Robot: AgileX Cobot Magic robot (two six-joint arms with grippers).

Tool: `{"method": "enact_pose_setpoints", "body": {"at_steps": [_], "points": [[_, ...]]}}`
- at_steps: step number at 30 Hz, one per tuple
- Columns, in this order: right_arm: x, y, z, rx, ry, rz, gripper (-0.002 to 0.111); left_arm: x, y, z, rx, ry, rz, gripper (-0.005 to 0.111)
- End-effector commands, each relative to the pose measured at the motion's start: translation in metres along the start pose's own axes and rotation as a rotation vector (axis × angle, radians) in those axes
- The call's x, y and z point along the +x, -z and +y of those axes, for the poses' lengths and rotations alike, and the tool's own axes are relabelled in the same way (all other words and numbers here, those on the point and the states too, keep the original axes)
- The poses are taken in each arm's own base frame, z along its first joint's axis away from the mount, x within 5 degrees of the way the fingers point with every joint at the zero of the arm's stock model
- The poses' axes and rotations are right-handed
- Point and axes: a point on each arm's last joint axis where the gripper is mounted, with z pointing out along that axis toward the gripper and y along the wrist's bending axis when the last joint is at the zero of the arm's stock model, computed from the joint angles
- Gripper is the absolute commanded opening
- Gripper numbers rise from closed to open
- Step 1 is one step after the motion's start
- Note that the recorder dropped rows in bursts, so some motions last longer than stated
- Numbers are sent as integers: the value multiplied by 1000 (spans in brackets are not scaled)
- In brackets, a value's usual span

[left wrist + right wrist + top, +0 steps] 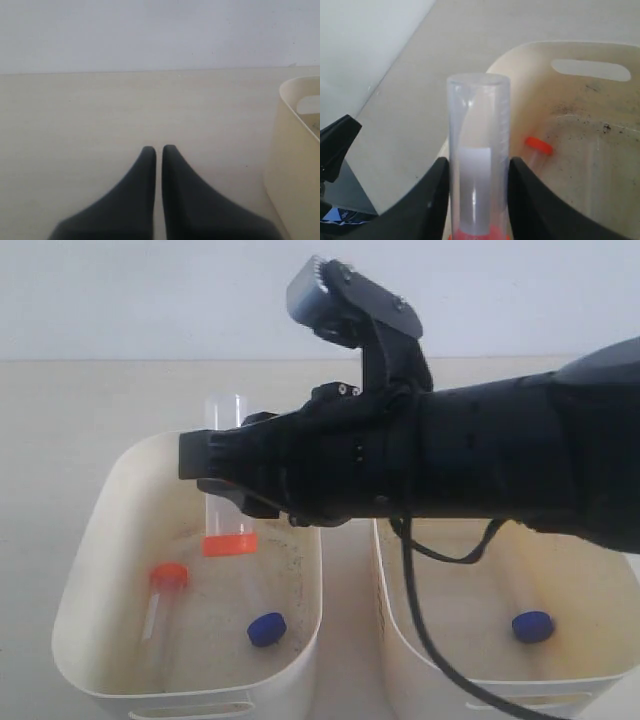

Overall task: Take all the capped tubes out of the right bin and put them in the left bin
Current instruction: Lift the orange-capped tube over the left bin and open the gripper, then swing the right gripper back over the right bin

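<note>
Surface (pixel 60 410): beige.
Bins: left bin (pixel 85 570), right bin (pixel 398 640).
Tubes (pixel 165 585): four; two below right tool (pixel 479 167), one in right bin.
Right tool: part-open, gripping fourth tube (pixel 229 525).
Left tool (pixel 159 150): closed, empty.

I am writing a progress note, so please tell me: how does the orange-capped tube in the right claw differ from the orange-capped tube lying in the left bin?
The held tube stands upright, cap down; the lying tube rests on its side. The held tube is clamped in the right claw over the left bin; the lying tube rests on the bin floor, touched by no claw. Both are clear with orange caps.
</note>
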Motion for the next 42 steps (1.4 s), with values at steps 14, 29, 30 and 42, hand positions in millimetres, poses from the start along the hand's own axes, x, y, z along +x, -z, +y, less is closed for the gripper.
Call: {"method": "enact_pose_setpoints", "body": {"at_steps": [14, 29, 30, 42], "points": [[4, -60, -1, -19, -31, 107, 42, -2, 0, 0, 2, 15, -9, 4], [0, -60, -1, -4, -47, 89, 67, -2, 0, 0, 2, 15, -9, 4], [-1, -59, 0, -14, -49, 90, 67, -2, 0, 0, 2, 15, -9, 4], [-43, 3, 35, -69, 159, -118, 67, -2, 0, 0, 2, 15, -9, 4]]}}
